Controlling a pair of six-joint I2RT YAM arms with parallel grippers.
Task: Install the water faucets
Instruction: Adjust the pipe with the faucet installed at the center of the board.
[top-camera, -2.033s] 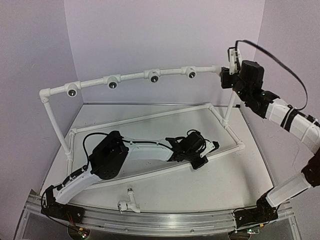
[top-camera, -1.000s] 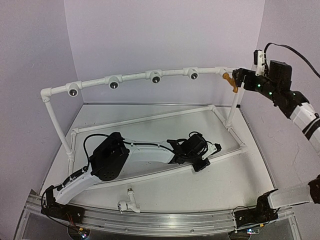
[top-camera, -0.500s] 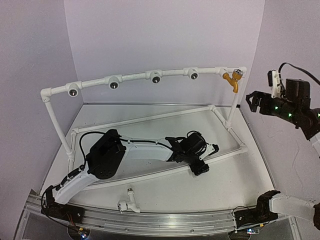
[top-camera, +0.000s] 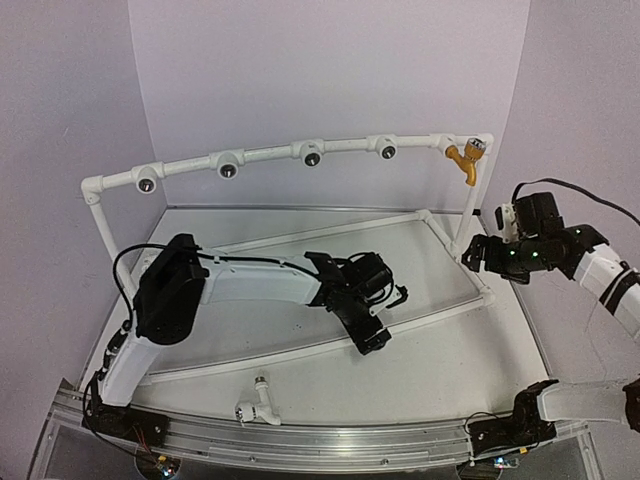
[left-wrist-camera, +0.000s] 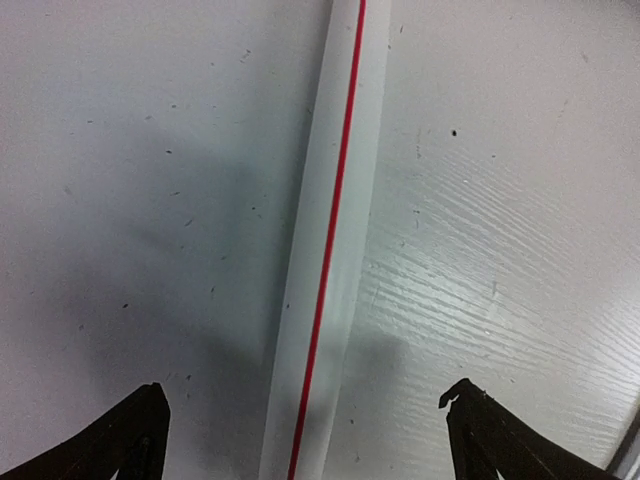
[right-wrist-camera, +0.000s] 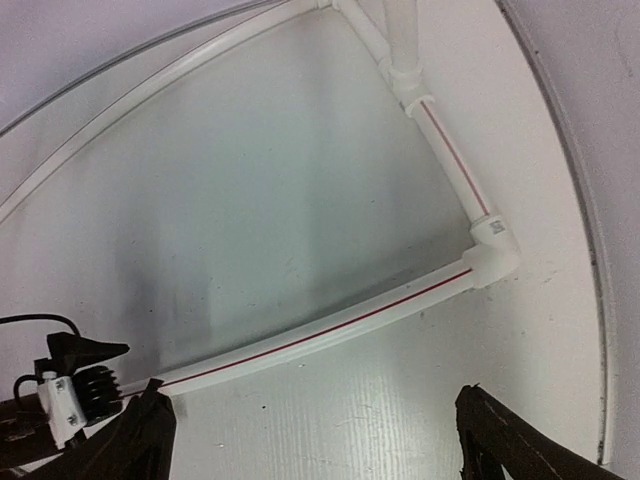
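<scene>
The yellow-orange faucet (top-camera: 462, 157) sits plugged into the right end of the white pipe frame's top rail (top-camera: 270, 153). The white faucet (top-camera: 257, 404) lies on the table near the front edge, apart from both arms. My left gripper (top-camera: 385, 315) hangs open just above the frame's front base pipe (left-wrist-camera: 330, 250), one finger to each side of it and nothing held. My right gripper (top-camera: 478, 252) is open and empty, low beside the frame's right post. In the right wrist view the open right gripper (right-wrist-camera: 310, 400) looks down at the base pipe (right-wrist-camera: 330, 325) and its corner elbow (right-wrist-camera: 492, 255).
Several dark round sockets (top-camera: 310, 156) line the top rail. The frame's base rectangle lies on the white table (top-camera: 440, 360), with purple walls close on three sides. The left arm stretches across the table inside the frame. A metal rail (top-camera: 320, 445) runs along the front.
The left gripper has opened off the base pipe and drawn back to the left. The right arm has left the yellow-orange faucet on the rail and dropped down to beside the right post.
</scene>
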